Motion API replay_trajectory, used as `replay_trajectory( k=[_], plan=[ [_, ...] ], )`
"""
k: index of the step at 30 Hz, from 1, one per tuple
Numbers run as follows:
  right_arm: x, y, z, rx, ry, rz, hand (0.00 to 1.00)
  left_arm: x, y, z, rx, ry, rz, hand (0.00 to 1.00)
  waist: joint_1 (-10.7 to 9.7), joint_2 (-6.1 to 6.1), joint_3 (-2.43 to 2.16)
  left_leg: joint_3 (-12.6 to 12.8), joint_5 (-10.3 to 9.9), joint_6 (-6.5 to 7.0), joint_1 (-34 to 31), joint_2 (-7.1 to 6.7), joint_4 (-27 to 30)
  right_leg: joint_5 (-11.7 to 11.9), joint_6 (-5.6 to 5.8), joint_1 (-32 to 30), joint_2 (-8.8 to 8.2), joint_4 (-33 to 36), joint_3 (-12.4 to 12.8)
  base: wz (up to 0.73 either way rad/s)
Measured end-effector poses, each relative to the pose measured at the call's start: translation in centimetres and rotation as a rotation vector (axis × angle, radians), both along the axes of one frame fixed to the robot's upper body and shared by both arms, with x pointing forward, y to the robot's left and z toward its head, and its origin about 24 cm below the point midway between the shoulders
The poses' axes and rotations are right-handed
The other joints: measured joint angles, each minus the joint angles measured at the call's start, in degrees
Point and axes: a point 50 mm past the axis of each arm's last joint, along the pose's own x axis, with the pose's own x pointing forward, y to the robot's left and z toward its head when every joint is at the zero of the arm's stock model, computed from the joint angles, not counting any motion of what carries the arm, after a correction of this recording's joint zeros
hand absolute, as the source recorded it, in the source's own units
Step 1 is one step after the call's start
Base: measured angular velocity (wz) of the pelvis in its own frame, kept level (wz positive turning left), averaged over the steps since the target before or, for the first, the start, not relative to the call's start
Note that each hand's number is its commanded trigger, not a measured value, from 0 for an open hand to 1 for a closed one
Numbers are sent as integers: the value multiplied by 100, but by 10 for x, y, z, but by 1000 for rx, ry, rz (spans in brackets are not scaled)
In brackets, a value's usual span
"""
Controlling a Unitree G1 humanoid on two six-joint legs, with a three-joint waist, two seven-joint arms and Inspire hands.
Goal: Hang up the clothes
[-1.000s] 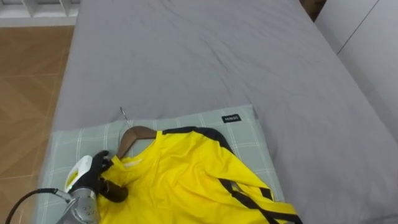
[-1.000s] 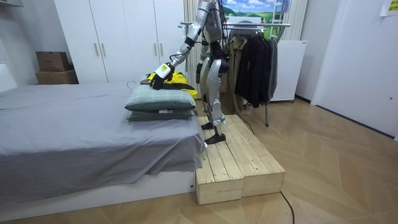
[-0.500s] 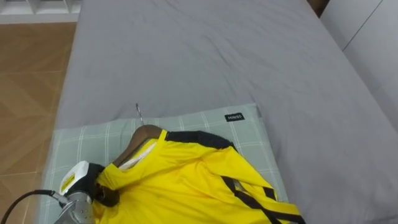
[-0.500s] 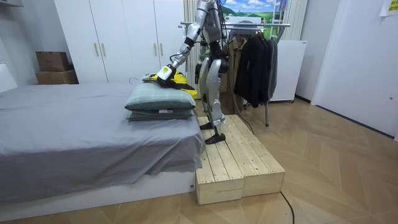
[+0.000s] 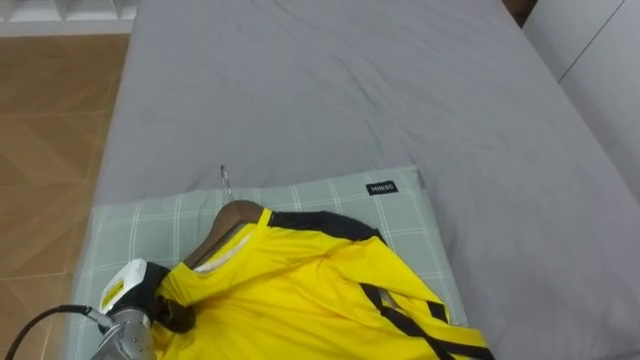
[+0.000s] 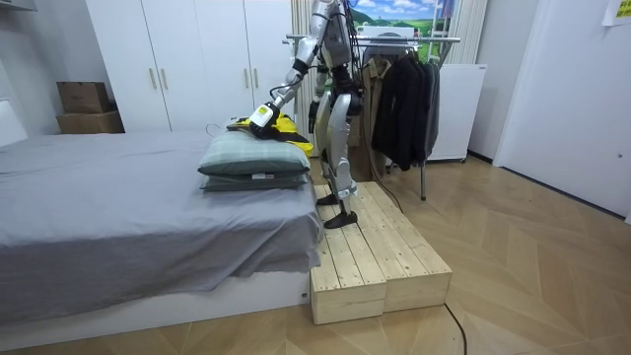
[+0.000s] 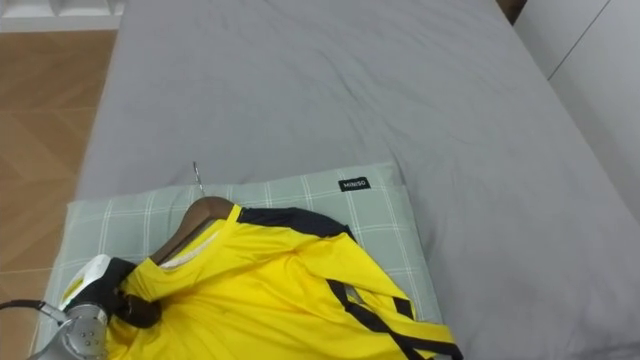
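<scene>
Left arm (image 6: 286, 84): reached forward and downward from the shoulder toward the room view's left, bent a little at the elbow.
Left wrist (image 5: 124, 338): entered from the lower left corner of the eye views, its silver cuff pointing up and to the right.
Left hand (image 5: 150, 298): back turned upward, palm facing down.
Fingers (image 5: 178, 316): dark, curled tight and clamped on the shoulder edge of the yellow shirt (image 5: 300, 300).
Torso: upright, facing the room view's left, leaning only slightly after the outstretched arm.
Legs: both nearly straight, feet close together, one set a little ahead of the other.
</scene>
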Motion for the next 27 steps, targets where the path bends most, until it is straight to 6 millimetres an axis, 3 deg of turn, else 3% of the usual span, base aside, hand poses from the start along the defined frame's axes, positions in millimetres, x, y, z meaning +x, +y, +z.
replay_trajectory(
  k=[5, 8, 12, 22, 25, 27],
  plan=[
    [-2, -1, 0, -2, 2, -5, 0, -1, 0, -1, 0, 7, 0, 100, 16, 14, -10, 25, 0, 0, 91, 3, -15, 0, 0, 71, -3, -4, 14, -1],
    [-3, -3, 0, -13, 1, -14, 0, -1, 0, -1, 6, 5, -1, 100, 14, 80, -55, 28, 0, 0, 130, 2, -16, 0, 0, 115, -5, -8, 9, 0],
    [-7, -4, -1, -33, 5, -11, 0, -1, 1, 0, 35, 2, -16, 100, 24, 125, -83, 30, 0, 0, 230, 7, -22, -1, 0, 211, -3, -11, 9, 0],
    [-29, -10, -7, -7, 49, -80, 0, 3, 4, 6, 76, -41, -17, 100, 14, 150, -102, 54, 62, -19, 610, -17, -222, -26, -5, 559, 3, -134, 28, 0],
    [-36, -13, -8, -11, 63, -104, 0, 8, 2, 13, 99, -77, -35, 100, 40, 223, -166, 56, 64, -21, 667, -13, -244, -19, -10, 635, 13, -202, 27, 0],
    [-43, -15, -9, -14, 79, -116, 0, 11, 2, 17, 126, -107, -44, 100, 44, 239, -176, 70, 64, -21, 775, -17, -269, -19, -10, 729, 12, -211, 40, 0]
  ],
)
